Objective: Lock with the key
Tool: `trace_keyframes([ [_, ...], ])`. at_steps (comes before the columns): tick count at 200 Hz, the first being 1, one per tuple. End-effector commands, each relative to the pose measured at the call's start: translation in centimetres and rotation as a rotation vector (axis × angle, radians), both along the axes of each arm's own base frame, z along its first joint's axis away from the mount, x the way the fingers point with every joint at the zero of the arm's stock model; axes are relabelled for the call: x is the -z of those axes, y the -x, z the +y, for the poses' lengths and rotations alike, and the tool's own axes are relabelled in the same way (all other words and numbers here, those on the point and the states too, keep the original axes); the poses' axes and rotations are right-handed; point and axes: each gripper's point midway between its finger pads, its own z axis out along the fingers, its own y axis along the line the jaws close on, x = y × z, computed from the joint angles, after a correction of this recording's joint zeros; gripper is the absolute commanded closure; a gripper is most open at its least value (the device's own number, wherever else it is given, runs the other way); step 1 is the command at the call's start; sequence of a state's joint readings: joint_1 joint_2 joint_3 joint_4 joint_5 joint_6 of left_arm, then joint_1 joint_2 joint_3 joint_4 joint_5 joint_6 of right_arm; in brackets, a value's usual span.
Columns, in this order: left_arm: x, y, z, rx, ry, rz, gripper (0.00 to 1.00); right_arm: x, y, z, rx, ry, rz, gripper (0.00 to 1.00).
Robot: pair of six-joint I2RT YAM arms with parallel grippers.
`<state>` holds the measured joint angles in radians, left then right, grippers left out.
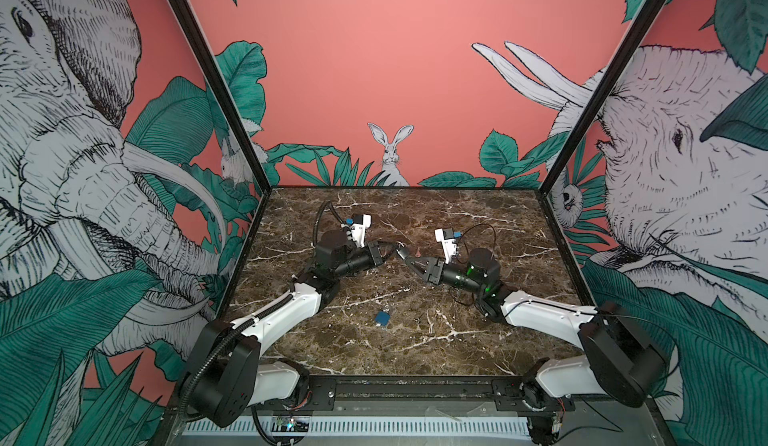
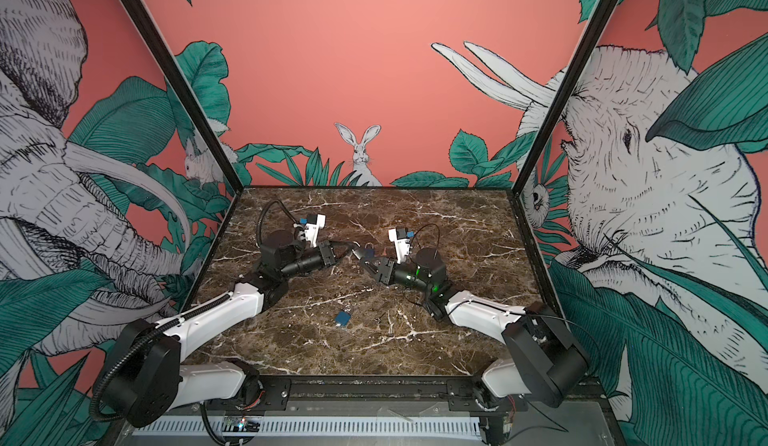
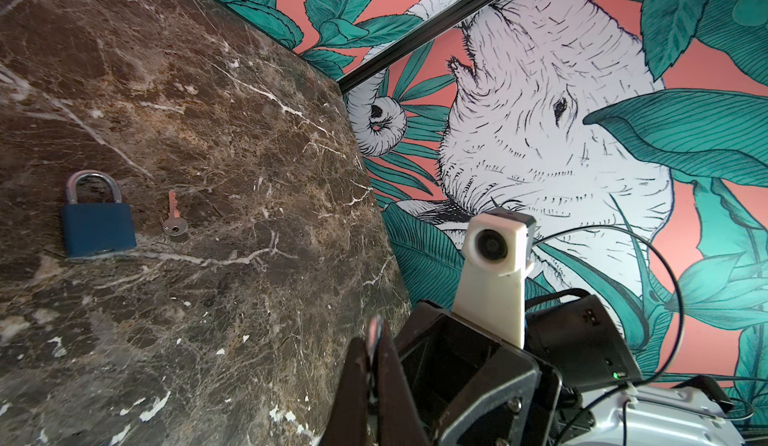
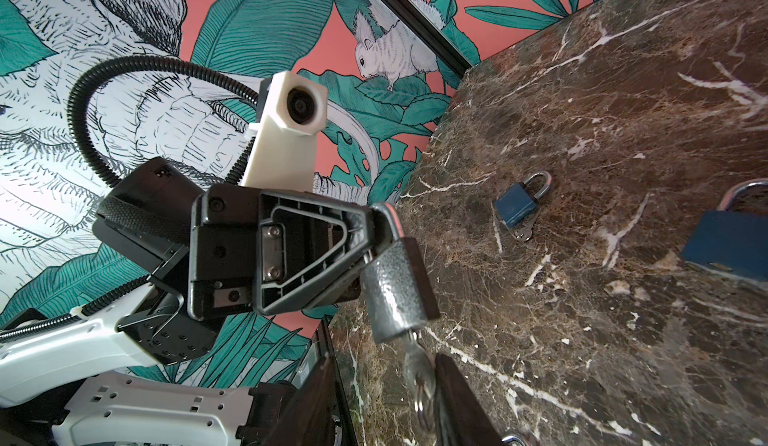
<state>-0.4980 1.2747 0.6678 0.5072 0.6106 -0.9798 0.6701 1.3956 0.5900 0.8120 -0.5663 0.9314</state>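
Closest in, my right gripper (image 4: 384, 365) has its two dark fingers (image 4: 455, 398) standing apart, not clamped. The key (image 4: 415, 361) lies between them, close against one finger and clear of the other. That key is pushed into the bottom of the silver padlock (image 4: 395, 294), and its key ring (image 4: 424, 406) dangles from the head.

My left gripper (image 4: 380, 215) is clenched on the silver padlock's shackle, so the body hangs tilted below my fingertips. In my left wrist view I see the shackle's bright curve pinched between those closed fingers (image 3: 357, 381).

In both top views my two grippers meet tip to tip at the silver padlock (image 1: 401, 252), over the middle of the marble table (image 1: 415, 340).

A larger blue padlock (image 3: 97, 225) lies flat on the table just beside the silver padlock, toward my right arm. A loose key (image 3: 174, 217) rests a little past it on the same side, apart from it. A small blue padlock (image 1: 382, 318) lies well away from the silver padlock, toward my arm bases, with a second key (image 4: 521, 234) stuck in its base.
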Motion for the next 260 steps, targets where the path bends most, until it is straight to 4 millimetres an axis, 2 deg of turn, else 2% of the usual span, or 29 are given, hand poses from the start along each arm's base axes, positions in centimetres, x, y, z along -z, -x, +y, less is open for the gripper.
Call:
trace_keyframes([
  [1,-1.9,0.4,0.0,0.005,0.046,-0.052,1.00,-1.4,0.3,0.4,-0.025,-0.044,-0.055,0.64],
  [56,-1.6,0.5,-0.1,0.012,0.040,-0.049,1.00,-2.3,0.5,0.5,-0.035,-0.074,-0.070,0.92],
  [85,-1.3,0.5,-0.1,0.010,0.038,-0.046,1.00,-2.2,0.5,0.5,-0.036,-0.082,-0.064,1.00],
  [127,-1.3,0.4,0.0,0.004,0.043,-0.061,1.00,-2.3,0.8,-0.2,-0.014,-0.109,-0.078,1.00],
  [218,-3.0,-2.5,1.6,-0.152,0.115,-0.159,1.00,-1.0,2.9,-3.3,0.041,-0.096,-0.059,1.00],
  [260,-2.8,-2.3,0.2,-0.065,0.107,-0.132,1.00,0.6,3.8,-5.2,0.082,-0.018,-0.014,1.00],
])
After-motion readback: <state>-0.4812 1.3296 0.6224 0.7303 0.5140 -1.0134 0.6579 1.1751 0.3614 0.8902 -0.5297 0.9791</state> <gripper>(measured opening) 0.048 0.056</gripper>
